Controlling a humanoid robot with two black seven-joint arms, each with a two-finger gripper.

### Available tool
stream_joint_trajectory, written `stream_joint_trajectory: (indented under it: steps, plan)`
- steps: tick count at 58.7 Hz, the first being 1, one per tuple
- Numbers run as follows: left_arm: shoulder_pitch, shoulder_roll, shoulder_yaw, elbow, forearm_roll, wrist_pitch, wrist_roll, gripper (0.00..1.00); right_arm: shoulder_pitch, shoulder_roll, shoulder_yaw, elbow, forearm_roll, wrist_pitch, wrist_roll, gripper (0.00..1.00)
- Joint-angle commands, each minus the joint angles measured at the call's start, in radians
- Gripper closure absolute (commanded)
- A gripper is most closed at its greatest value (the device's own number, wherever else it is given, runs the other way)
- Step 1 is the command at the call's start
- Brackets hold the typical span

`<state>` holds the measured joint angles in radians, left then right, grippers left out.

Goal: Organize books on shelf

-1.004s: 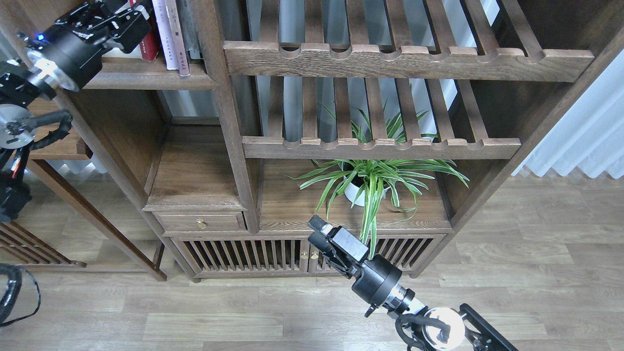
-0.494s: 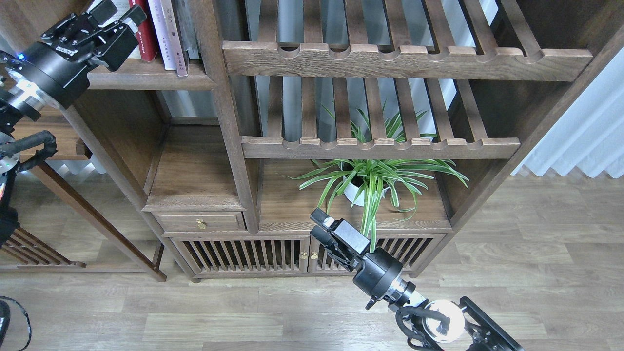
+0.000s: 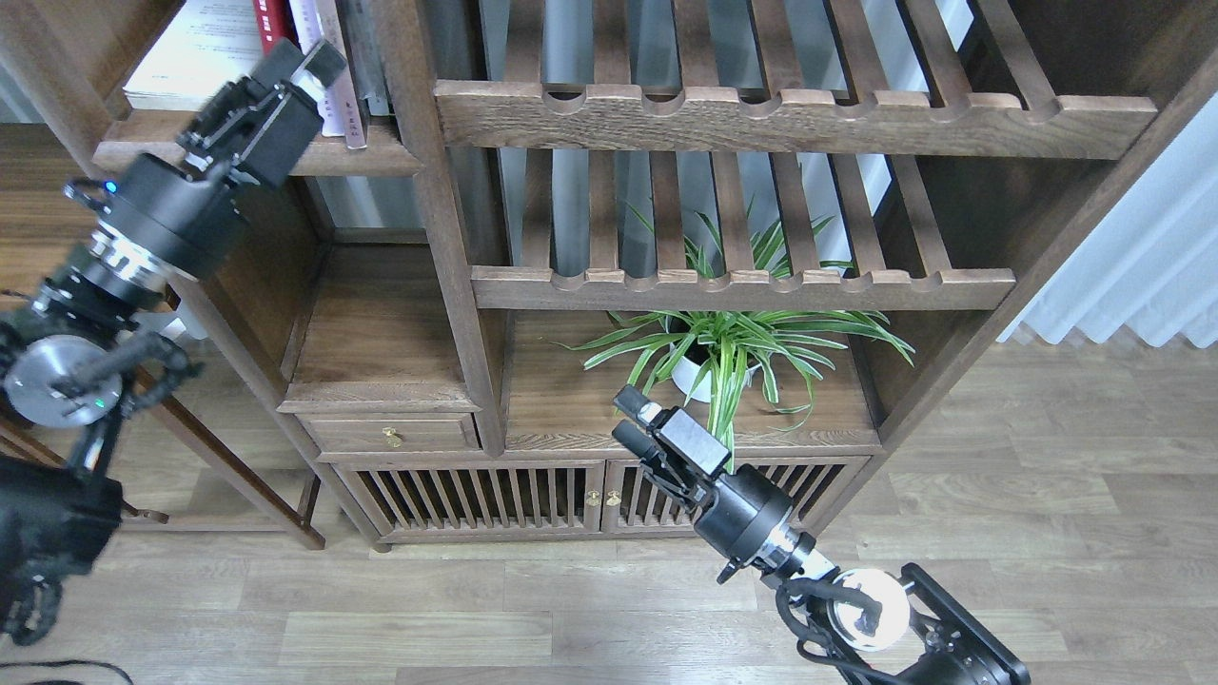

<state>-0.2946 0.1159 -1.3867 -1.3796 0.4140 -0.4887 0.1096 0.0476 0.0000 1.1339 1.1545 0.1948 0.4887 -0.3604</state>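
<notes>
A white book [image 3: 195, 48] lies flat on the dark wooden shelf [image 3: 366, 159] at the top left. A dark red book [image 3: 273, 13] stands upright beside it, against thin pale volumes [image 3: 335, 105]. The yellow-green book is out of view. My left gripper [image 3: 319, 68] is in front of the shelf's front edge, just below the red book, holding nothing. It is seen side-on, so I cannot tell whether its fingers are apart. My right gripper [image 3: 630, 420] hangs low in front of the cabinet, slightly open and empty.
Two slatted racks [image 3: 761, 119] with scalloped rails fill the middle bay. A potted spider plant [image 3: 728, 357] stands on the lower board just beyond my right gripper. A drawer [image 3: 390, 433] and slatted cabinet doors [image 3: 476, 495] are below. A curtain [image 3: 1132, 266] hangs at right.
My left arm has drawn back from the shelf and swung right, uncovering the white book lying flat. My right gripper has crept up and slightly right.
</notes>
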Motion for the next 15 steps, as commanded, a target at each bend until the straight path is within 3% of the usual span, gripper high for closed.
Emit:
stream_joint_trajectory:
  steps: [1,7,15]
  plan:
    - [0.146,-0.019,0.025,0.007,-0.003,0.000,0.001,0.24,0.000,0.000,0.006,0.001,0.000,0.000,-0.002,0.01]
    - [0.234,-0.016,0.041,0.014,-0.010,0.000,0.001,0.17,0.000,0.000,0.006,0.001,0.000,0.000,-0.002,0.01]
    - [0.250,-0.021,0.052,0.024,-0.014,0.000,-0.001,0.16,-0.002,0.000,0.003,0.001,-0.003,0.000,-0.002,0.01]
